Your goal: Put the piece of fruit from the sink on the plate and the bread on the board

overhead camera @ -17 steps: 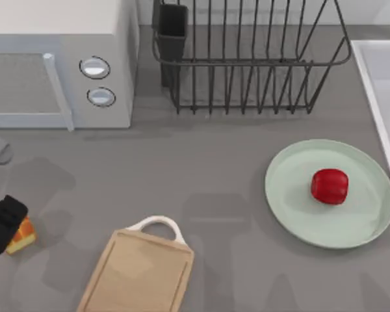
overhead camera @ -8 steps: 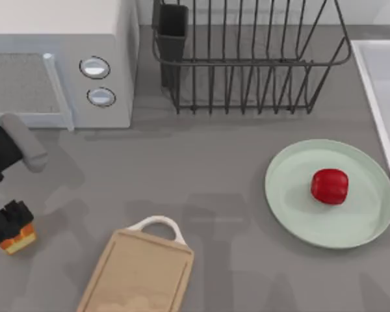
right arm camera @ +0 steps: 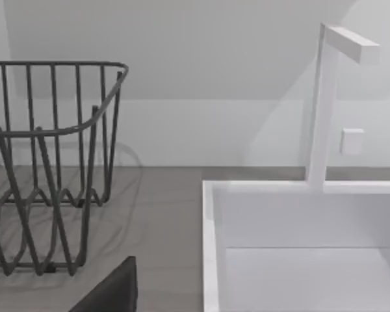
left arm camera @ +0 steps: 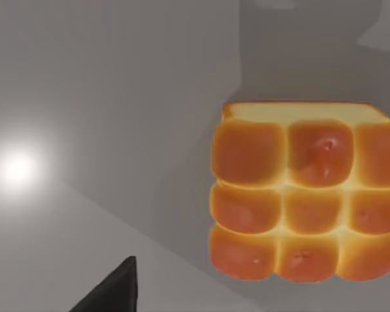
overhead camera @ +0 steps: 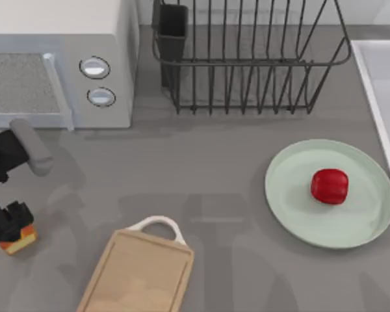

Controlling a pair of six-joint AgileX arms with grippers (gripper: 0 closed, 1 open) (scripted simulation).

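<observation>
Top view: the piece of fruit (overhead camera: 329,186) is already set on the plate (overhead camera: 292,208), while the bread (overhead camera: 19,241), lying by the left gripper (overhead camera: 8,229) at the table's left edge, remains off the board (overhead camera: 138,275).

Left arm (overhead camera: 23,148) has a grey rounded link and seemingly black pincer (overhead camera: 8,222).

Glossy red fruit (overhead camera: 329,186) on mint-green plate (overhead camera: 292,208); golden-orange gridded bread (left arm camera: 305,208); light-wood board (overhead camera: 140,276).
</observation>
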